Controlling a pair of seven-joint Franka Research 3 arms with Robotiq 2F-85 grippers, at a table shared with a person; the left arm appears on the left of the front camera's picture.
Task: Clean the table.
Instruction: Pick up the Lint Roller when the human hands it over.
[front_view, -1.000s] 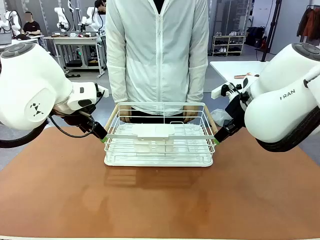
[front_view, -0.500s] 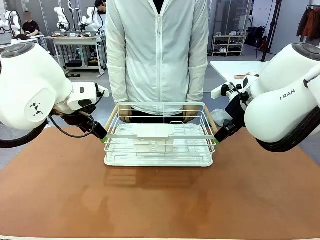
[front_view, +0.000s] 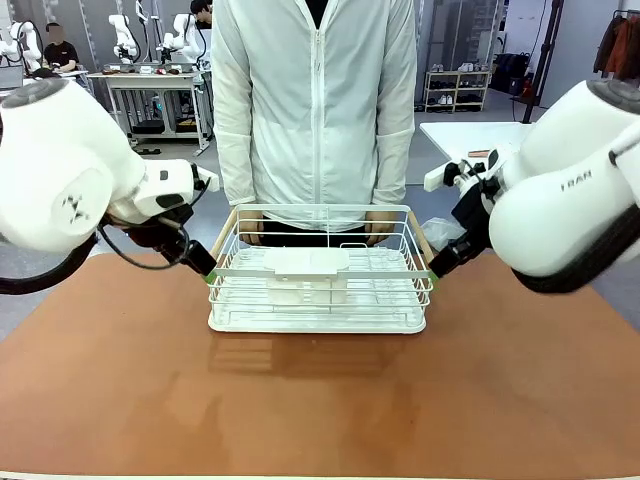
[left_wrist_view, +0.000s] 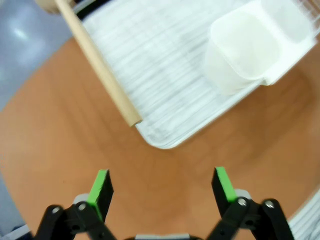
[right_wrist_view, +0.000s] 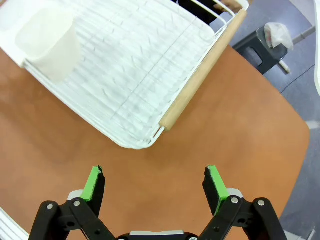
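A white wire dish rack (front_view: 320, 290) on its white tray stands at the far middle of the reddish-brown table (front_view: 320, 400). My left gripper (front_view: 208, 274) hovers by the rack's left front corner, and my right gripper (front_view: 431, 271) by its right front corner. In the left wrist view the left gripper (left_wrist_view: 161, 180) is open over bare table, just short of the end of a wooden handle (left_wrist_view: 100, 70). Over in the right wrist view, the right gripper (right_wrist_view: 153, 176) is also open, with the other wooden handle (right_wrist_view: 200, 75) a little ahead. Neither gripper holds anything.
A person in a white jacket stands at the far edge, with a hand (front_view: 246, 228) behind the rack's left side and another hand (front_view: 381, 225) behind its right side. A white plastic cup holder (left_wrist_view: 245, 50) hangs on the rack's front. A small stool stands on the floor beyond the table.
Both arms have shifted slightly upward, and the grippers sit a touch higher at the rack's corners. The rack and the person's hands have not moved.
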